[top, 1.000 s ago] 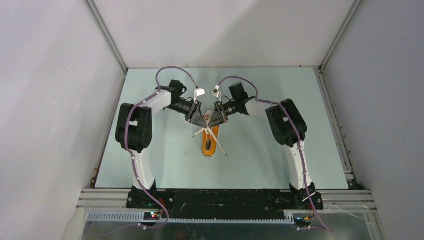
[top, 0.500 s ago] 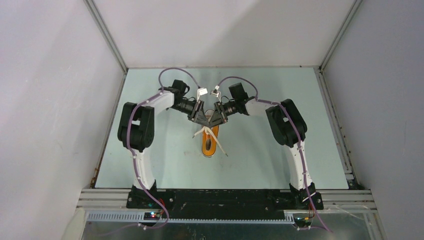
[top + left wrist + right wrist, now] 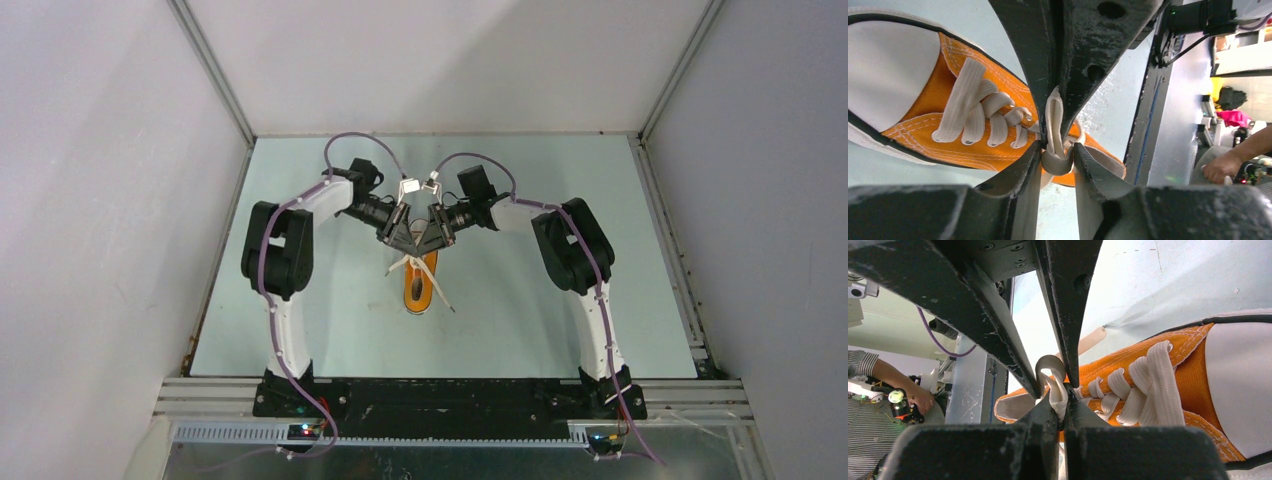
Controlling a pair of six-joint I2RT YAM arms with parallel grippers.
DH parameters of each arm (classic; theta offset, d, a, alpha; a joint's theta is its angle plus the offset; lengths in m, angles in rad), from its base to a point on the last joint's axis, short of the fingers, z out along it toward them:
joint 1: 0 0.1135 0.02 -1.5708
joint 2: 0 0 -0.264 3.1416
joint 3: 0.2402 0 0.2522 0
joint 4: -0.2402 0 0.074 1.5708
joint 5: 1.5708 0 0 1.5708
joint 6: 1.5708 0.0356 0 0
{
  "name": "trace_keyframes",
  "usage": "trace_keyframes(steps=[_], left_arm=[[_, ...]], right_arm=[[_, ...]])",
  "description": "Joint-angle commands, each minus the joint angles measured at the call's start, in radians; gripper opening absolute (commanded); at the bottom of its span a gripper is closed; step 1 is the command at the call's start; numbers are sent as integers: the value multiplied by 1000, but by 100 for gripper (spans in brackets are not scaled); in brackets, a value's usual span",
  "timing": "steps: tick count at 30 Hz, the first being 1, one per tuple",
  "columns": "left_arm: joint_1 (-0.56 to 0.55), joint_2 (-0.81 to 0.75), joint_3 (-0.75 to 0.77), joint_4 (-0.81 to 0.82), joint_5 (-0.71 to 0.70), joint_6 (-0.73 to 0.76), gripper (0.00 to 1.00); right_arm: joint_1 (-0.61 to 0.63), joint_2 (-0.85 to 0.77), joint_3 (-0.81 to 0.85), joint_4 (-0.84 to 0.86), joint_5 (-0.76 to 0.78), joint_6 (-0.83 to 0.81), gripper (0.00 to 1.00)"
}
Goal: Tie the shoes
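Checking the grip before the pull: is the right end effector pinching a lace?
Yes, in the right wrist view the right end effector is closed on the white lace of the orange shoe.

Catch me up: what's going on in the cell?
Both arms meet over an orange sneaker lying on the table, working its laces. The right gripper is pinched shut on a lace loop near the top eyelets. The left gripper is closing on the lace bunch right beside it, so the two sets of fingertips almost touch. Loose lace ends trail across the sneaker, and no finished bow shows yet.
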Motion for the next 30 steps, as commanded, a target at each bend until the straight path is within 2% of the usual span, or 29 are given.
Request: trace_keyframes(steps=[1, 10, 12, 14, 16, 18, 22, 26, 30], left_arm=[[-3, 6, 34, -39, -2, 41, 29], [-4, 3, 30, -37, -2, 39, 19], [-4, 0, 30, -41, -2, 47, 14], [-4, -9, 31, -39, -3, 57, 4], [-5, -22, 23, -24, -2, 56, 1], [-8, -53, -19, 46, -18, 16, 0], [-14, -128, -129, 310, -70, -129, 0], [-19, -159, -174, 404, -106, -182, 0], [-19, -171, -166, 375, -115, -157, 0]], right_arm=[[3, -51, 25, -10, 11, -20, 3], [0, -51, 25, -13, 16, -18, 2], [-2, -52, 25, -13, 15, -14, 2], [-8, -58, 24, -12, 11, -4, 2], [-16, -64, 22, -12, 0, 6, 2], [-24, -72, 16, -13, -17, 16, 2], [-30, -83, 14, -23, -41, 20, 2], [-30, -88, 9, -24, -49, 25, 2], [-30, -82, 14, -30, -43, 25, 2]])
